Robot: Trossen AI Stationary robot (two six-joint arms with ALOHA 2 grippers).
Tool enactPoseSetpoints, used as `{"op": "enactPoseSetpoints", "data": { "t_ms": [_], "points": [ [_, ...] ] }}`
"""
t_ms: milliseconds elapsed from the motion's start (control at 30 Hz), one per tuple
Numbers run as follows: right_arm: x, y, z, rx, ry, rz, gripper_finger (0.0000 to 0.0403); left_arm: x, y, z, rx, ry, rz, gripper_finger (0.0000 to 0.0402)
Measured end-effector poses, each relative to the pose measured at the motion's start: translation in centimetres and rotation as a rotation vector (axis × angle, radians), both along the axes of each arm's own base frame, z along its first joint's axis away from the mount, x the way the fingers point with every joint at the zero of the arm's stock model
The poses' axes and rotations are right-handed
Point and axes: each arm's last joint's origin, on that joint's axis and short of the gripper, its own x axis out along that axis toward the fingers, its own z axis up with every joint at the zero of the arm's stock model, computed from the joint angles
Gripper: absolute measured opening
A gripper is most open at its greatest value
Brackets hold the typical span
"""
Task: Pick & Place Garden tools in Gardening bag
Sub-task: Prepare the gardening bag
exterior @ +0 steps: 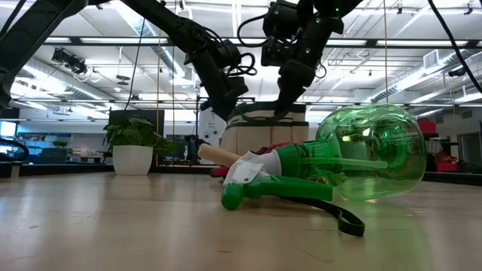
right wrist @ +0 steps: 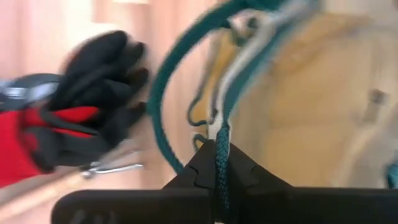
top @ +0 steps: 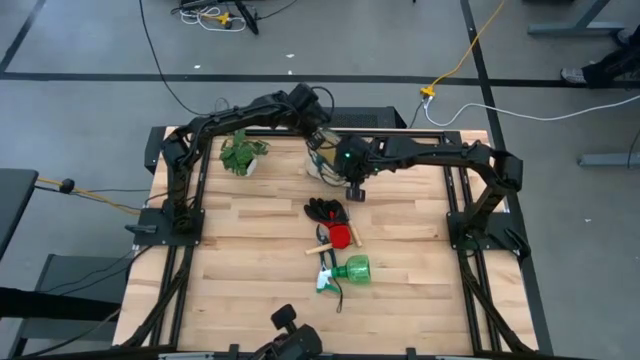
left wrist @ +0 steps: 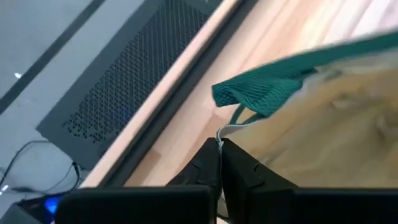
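Both grippers, left (left wrist: 219, 163) and right (right wrist: 219, 167), have jaws closed on the bag's (top: 322, 160) trim; canvas looks soft, floppy, light, so edge grips suit.

My two grippers met over the small beige canvas gardening bag with dark green trim (top: 322, 160) at the table's (top: 250, 290) far edge, the left gripper (top: 318, 140) on its far side, the right gripper (top: 357, 190) on its near side. The leafy potted plant (top: 241, 154) stood left of the bag. Nearer lay the black gloves (top: 325, 210), then the wooden-handled hand tools (top: 338, 237), then the green spray bottle with white trigger (top: 345, 271), on its side.
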Motion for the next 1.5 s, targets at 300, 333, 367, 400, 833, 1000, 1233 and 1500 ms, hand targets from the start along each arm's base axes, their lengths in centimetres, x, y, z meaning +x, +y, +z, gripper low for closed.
{"op": "enactPoseSetpoints", "data": {
  "t_ms": [300, 333, 367, 400, 833, 1000, 1233, 1500],
  "points": [
    [-0.4, 0.1, -2.6, 0.013, 0.003, 0.012, 0.0012, 0.3, -0.1, 0.1, -0.026, -0.049, -0.013, 0.0017],
    [-0.5, 0.2, -2.9, 0.014, 0.007, 0.011, 0.0012, 0.4, -0.2, 0.1, -0.025, -0.048, -0.017, 0.0014],
    [-0.5, 0.2, -3.1, 0.015, 0.008, 0.009, 0.0012, 0.4, -0.2, 0.1, -0.024, -0.048, -0.019, 0.0011],
    [-0.5, 0.2, -3.1, 0.017, 0.005, 0.004, 0.0012, 0.4, -0.2, 0.2, -0.023, -0.049, -0.020, 0.0010],
    [-0.3, -0.1, -2.8, 0.004, -0.036, -0.002, 0.0013, 0.5, -0.3, 0.1, -0.060, -0.072, -0.057, 0.0055],
    [-0.3, -0.1, -2.8, 0.020, -0.039, 0.008, 0.0028, 0.5, -0.3, 0.1, -0.060, -0.071, -0.058, 0.0057],
    [-0.3, -0.2, -2.8, -0.004, -0.038, -0.008, 0.0097, 0.5, -0.3, 0.2, -0.047, -0.064, -0.076, 0.0058],
    [-0.3, -0.1, -2.6, -0.005, -0.044, -0.010, 0.0163, 0.5, -0.3, 0.1, -0.040, -0.059, -0.087, 0.0095]
  ]
}}
